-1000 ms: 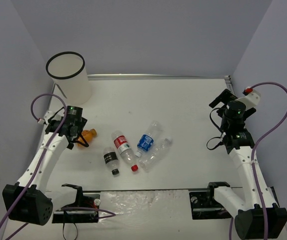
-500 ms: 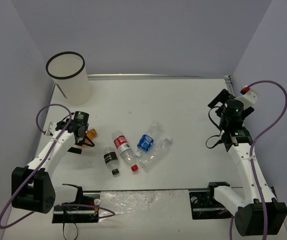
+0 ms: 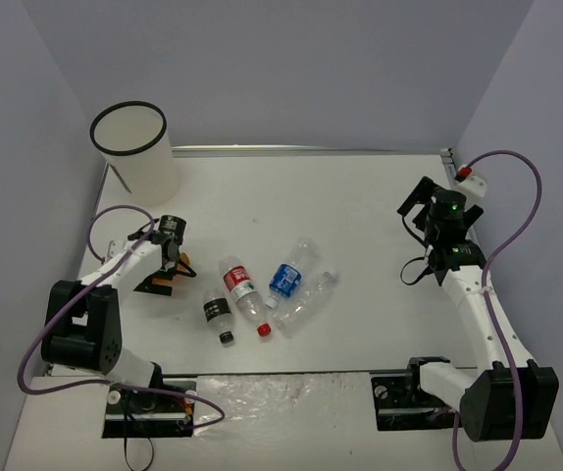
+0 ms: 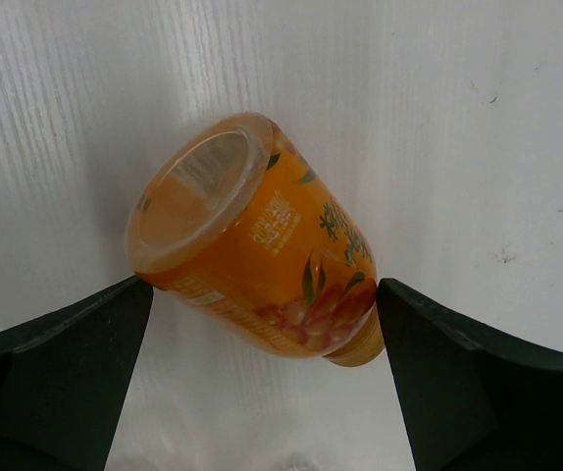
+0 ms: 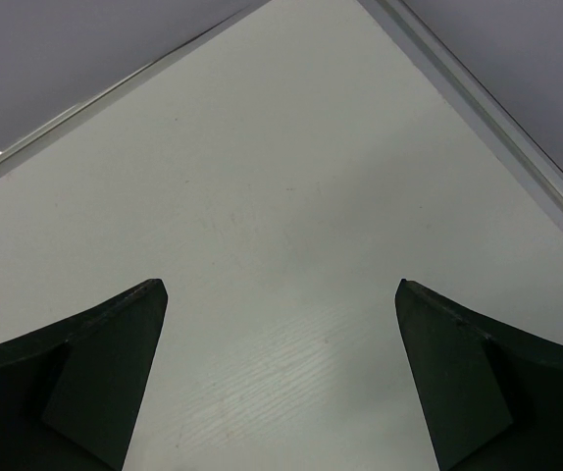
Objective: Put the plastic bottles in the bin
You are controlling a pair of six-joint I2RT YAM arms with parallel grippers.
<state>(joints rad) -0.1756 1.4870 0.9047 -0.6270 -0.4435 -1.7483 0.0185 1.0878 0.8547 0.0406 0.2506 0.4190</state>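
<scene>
The orange bottle (image 4: 262, 265) is glossy, translucent plastic with a shiny printed label, and it lies on a table (image 4: 478, 118) whose white top is matt with a fine, wood-like grain. The fingers (image 4: 56, 373) of the left gripper (image 4: 264, 287) look like dark, matt, smooth-faced plastic. The bin (image 3: 139, 167) has a smooth, dull white wall, and the clear bottle (image 3: 304, 298) is thin, shiny plastic.

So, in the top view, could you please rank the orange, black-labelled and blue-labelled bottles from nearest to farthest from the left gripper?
1. Orange bottle, between the left gripper fingers.
2. Black-labelled bottle, right of it, toward the near edge.
3. Blue-labelled bottle, farther right still.
</scene>
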